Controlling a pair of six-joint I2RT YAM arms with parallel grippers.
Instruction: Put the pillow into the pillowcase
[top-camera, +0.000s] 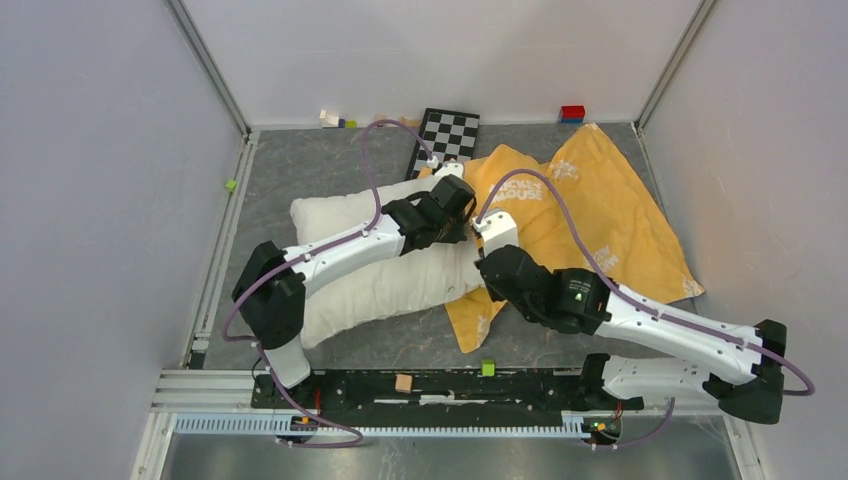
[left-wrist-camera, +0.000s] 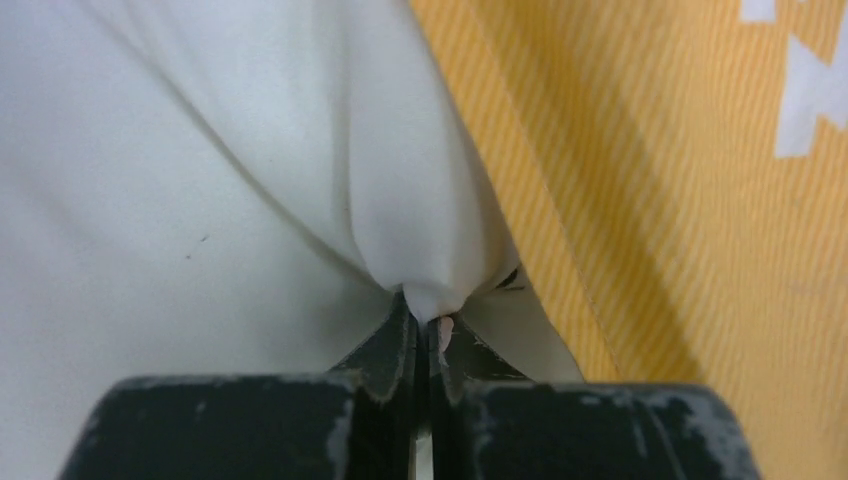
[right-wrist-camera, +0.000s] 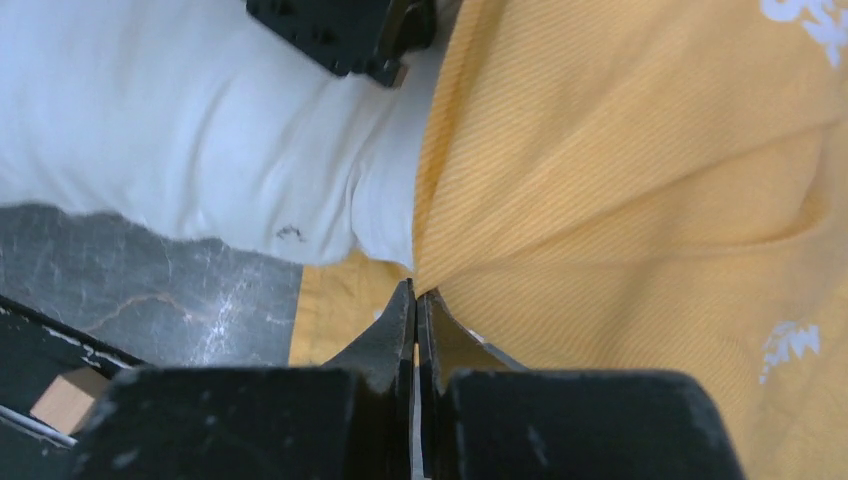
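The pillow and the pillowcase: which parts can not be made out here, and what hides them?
- Top view: the right end of the plump off-white fabric pillow and the mouth of the orange-yellow printed fabric pillowcase lie under both arms.
- Left wrist view: too close; how much pillow the left fingers pinch is hidden.
- Right wrist view: one pillowcase layer or two between the right fingers, unclear.
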